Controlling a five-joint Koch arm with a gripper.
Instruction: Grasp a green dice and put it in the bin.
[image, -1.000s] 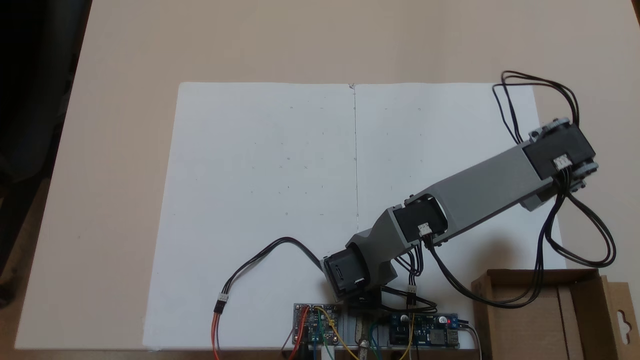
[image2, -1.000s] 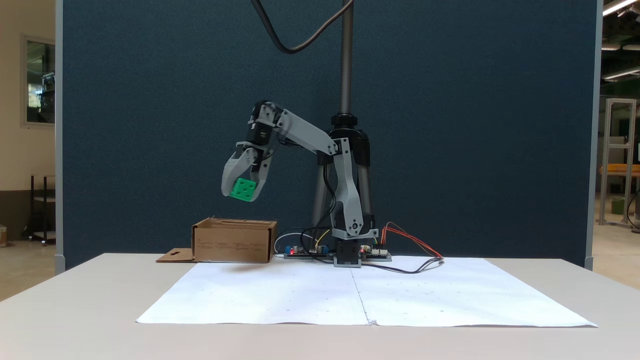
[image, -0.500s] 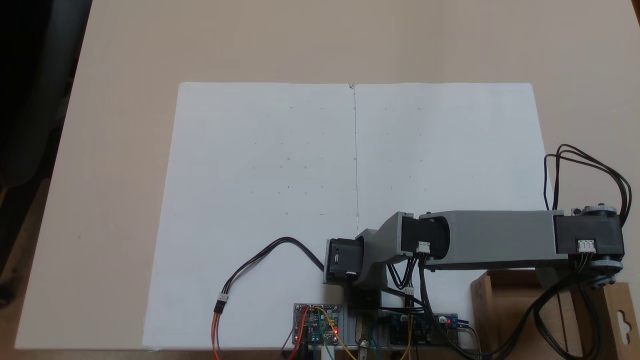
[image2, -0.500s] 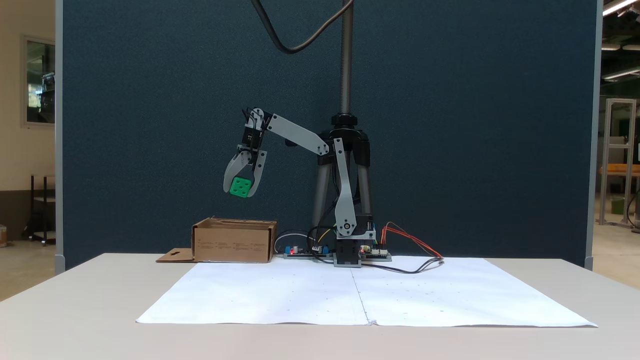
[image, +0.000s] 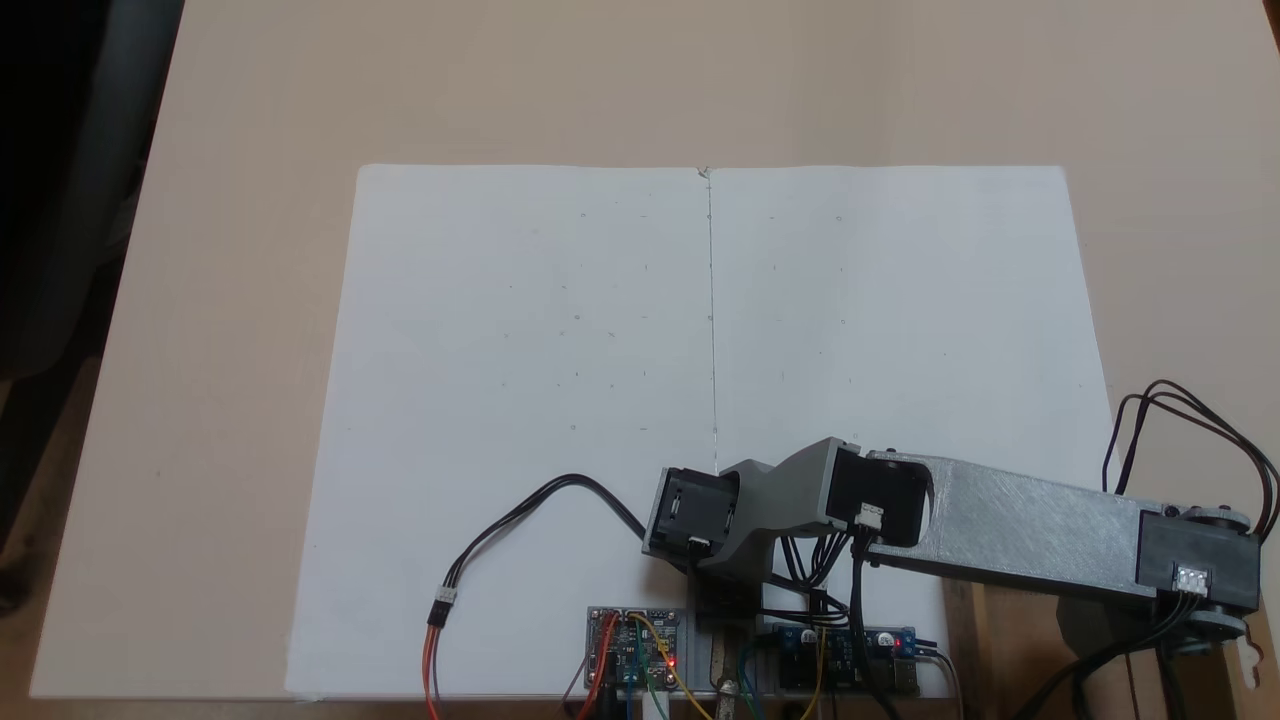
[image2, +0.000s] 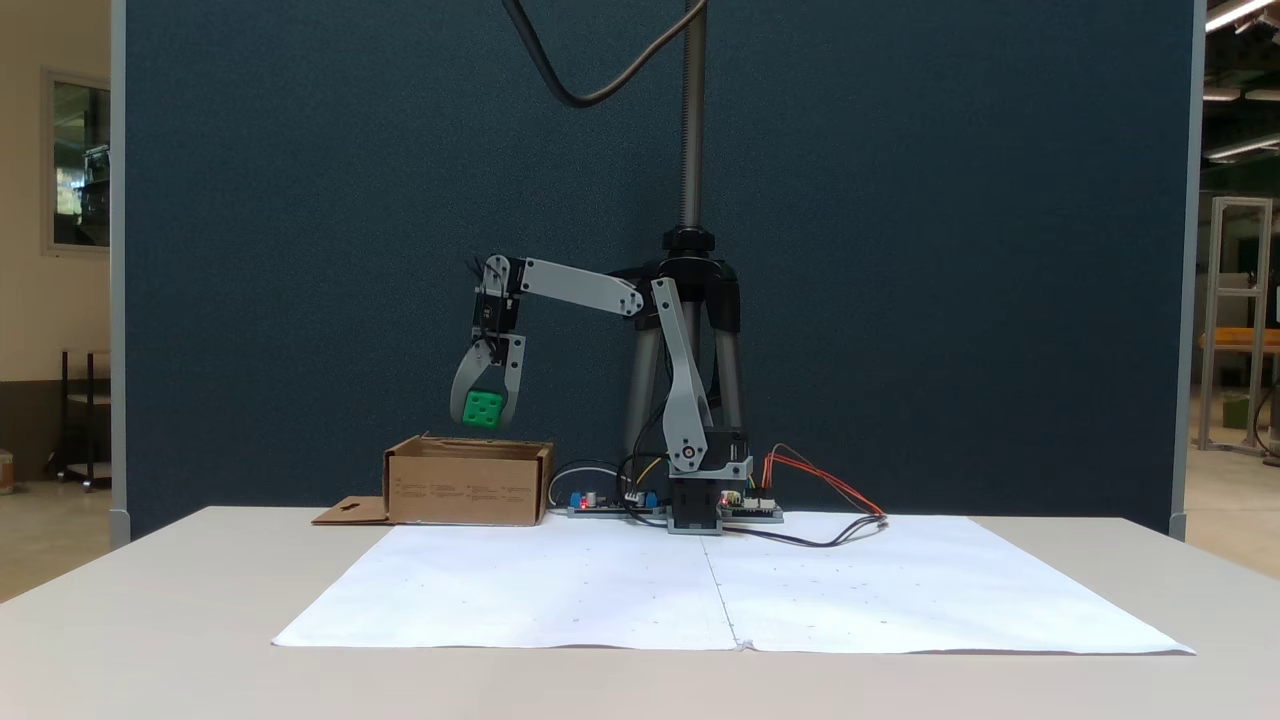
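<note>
Leftmost in the front fixed view sits the cardboard bin on the table, its flap lying flat. Directly above it, clear of its rim, the gripper points down, fingers clamped on the green dice. Rightward, white paper sheets cover the table.

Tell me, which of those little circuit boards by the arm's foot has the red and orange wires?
The board right of the arm's base in the front view; the other board, nearer the box, lacks them.
</note>
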